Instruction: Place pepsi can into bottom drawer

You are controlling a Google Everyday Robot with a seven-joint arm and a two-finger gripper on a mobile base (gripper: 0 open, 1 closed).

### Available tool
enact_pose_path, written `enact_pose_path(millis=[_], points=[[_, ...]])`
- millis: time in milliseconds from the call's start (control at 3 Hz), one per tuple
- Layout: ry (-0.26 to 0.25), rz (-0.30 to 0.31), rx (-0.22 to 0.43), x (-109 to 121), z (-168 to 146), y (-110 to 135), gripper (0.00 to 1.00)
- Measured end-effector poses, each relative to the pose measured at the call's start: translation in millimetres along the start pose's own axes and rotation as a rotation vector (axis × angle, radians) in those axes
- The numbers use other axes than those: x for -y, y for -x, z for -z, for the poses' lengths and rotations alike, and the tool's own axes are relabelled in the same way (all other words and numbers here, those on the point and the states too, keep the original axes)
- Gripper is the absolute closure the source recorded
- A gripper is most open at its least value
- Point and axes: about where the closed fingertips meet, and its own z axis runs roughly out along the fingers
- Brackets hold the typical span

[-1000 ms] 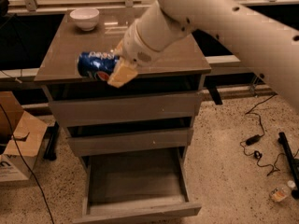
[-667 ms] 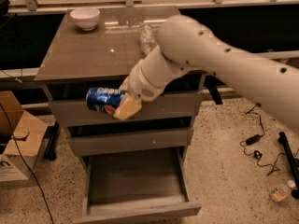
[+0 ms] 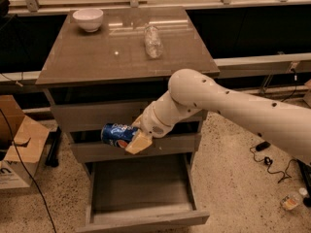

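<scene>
Gripper (image 3: 137,141) clamps pepsi can (image 3: 116,135); above bottom drawer (image 3: 146,217)

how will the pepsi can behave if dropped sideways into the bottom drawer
The gripper holds the pepsi can on its side above the open bottom drawer. Round and smooth, it would likely roll on the flat floor; the walls should probably stop it.

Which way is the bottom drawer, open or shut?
Open: the bottom drawer is pulled out, inside showing. The gripper holds the pepsi can above it.
</scene>
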Motion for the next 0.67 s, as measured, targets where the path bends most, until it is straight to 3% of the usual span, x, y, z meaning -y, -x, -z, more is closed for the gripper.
enact_pose_path(millis=[667], points=[[0.003, -0.151, -0.045, 0, -33, -46, 1.00]])
